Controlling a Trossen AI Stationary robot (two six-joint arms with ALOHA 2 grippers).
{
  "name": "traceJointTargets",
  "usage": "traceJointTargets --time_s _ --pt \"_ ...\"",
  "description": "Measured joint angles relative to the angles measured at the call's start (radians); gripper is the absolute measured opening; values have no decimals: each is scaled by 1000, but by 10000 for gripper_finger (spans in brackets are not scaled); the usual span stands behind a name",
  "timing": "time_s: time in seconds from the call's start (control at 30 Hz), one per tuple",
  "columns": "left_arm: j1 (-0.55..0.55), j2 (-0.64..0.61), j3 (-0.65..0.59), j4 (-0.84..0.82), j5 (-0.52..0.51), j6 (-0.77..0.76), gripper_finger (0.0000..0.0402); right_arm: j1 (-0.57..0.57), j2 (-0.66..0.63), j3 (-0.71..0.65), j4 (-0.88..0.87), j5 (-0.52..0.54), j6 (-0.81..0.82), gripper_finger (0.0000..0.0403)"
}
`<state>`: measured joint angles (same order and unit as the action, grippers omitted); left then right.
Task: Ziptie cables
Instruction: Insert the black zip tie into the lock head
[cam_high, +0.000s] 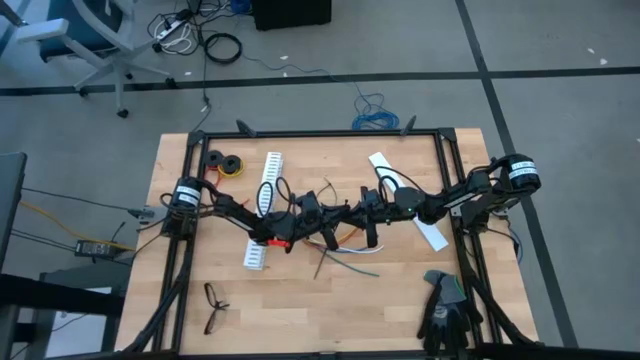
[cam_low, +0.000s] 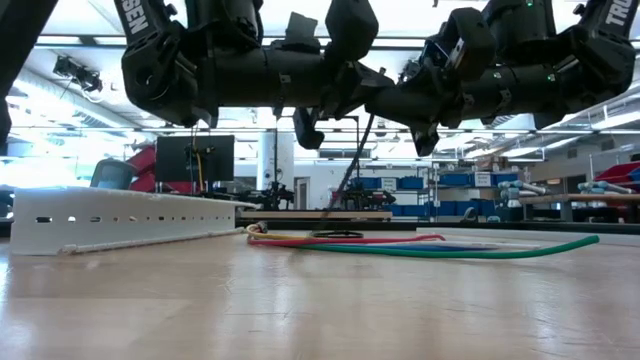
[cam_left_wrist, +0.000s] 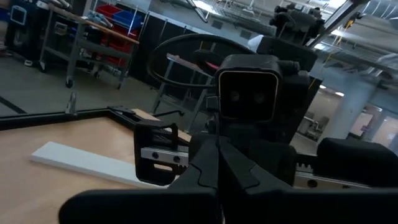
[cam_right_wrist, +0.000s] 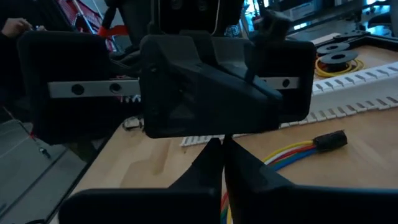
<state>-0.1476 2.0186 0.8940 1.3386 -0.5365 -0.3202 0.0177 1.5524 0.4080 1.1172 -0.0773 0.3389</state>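
Both arms meet tip to tip above the table's middle. My left gripper (cam_high: 335, 213) and my right gripper (cam_high: 350, 212) are both shut and lifted clear of the wood. A thin black ziptie (cam_low: 352, 165) slants down from where the tips meet toward the table, and it shows as a dark line (cam_high: 326, 255) in the high view. The cables (cam_low: 400, 243), in red, yellow, blue and green, lie flat on the table below the grippers (cam_high: 350, 258). Their black-capped end (cam_right_wrist: 329, 140) shows in the right wrist view. My left gripper is shut at the ziptie's upper end (cam_low: 372, 120), coming level from the table's left. The gripper bodies hide the pinch itself. The ziptie hangs slanted below, lower end toward the table's near side. My right gripper is shut at the same upper end, level from the table's right, its fingers (cam_right_wrist: 236, 162) pointing straight at the left gripper. Whether its pads have the strip is hidden by the two bodies.
A white slotted strip (cam_high: 262, 215) lies left of the grippers, and a flat white strip lies to the right. Black and yellow spools (cam_high: 225, 163) sit at the far left, eyeglasses (cam_high: 214, 305) near left and black gloves (cam_high: 445, 310) near right. A black frame (cam_high: 320, 133) borders the table.
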Motion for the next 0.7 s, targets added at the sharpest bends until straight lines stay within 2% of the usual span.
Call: traceJointTargets --time_s 0.23,0.47,0.7 --pt "-4 0 -1 -9 4 -2 17 0 0 1 -31 -23 19 1" --pt "-2 0 -1 -37 102 -17 20 0 0 1 -47 -92 47 0" --pt "8 0 -1 -51 113 -25 20 -1 0 1 -68 -112 61 0"
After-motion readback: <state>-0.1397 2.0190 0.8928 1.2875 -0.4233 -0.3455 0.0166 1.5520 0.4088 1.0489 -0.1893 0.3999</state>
